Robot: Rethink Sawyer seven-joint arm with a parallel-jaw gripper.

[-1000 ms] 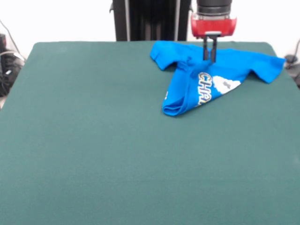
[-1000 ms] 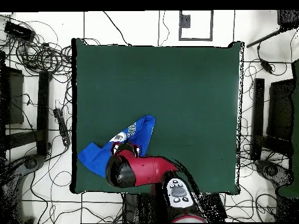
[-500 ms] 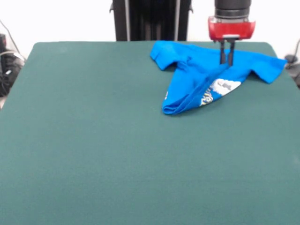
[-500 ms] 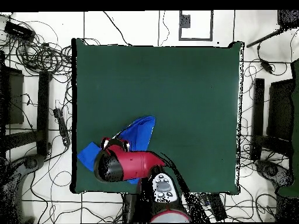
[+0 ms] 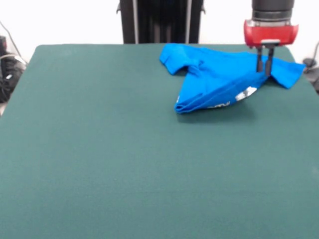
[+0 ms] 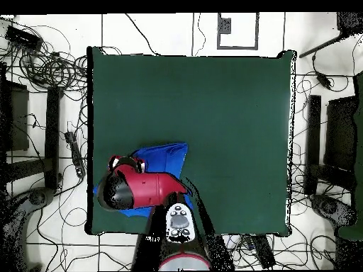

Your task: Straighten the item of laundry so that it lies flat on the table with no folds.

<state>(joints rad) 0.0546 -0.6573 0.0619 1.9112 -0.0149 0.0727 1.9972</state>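
**Blue T-shirt bunched at the table's robot-side corner, pinched by the gripper**

Bright blue T-shirt [image 5: 219, 74] crumpled and folded over itself, nowhere near flat. Lying on the dark green table [image 5: 124, 159] close to the edge nearest the pedestal, toward the right-hand corner in the front view. One sleeve sticking out at the left end of the heap, another at the right end, almost at the table's side edge. Body folded into a thick wedge tapering toward the table's middle, ending in a rounded doubled-over fold. Only a sliver of white print showing along the lower edge of that fold; lettering unreadable. Cloth raised slightly on the right side of the heap, casting a shadow on the felt beneath.

Gripper [image 5: 264, 65] over the right part of the shirt, just inside the right sleeve, below the red wrist housing. Two dark fingers [image 5: 259, 62] drawn close together, nipping a bit of blue fabric at their tips.

From overhead, shirt [image 6: 164, 157] largely hidden under the red arm [image 6: 145, 191]; a blue patch visible beside it, near the table's [image 6: 213, 106] lower-left corner.
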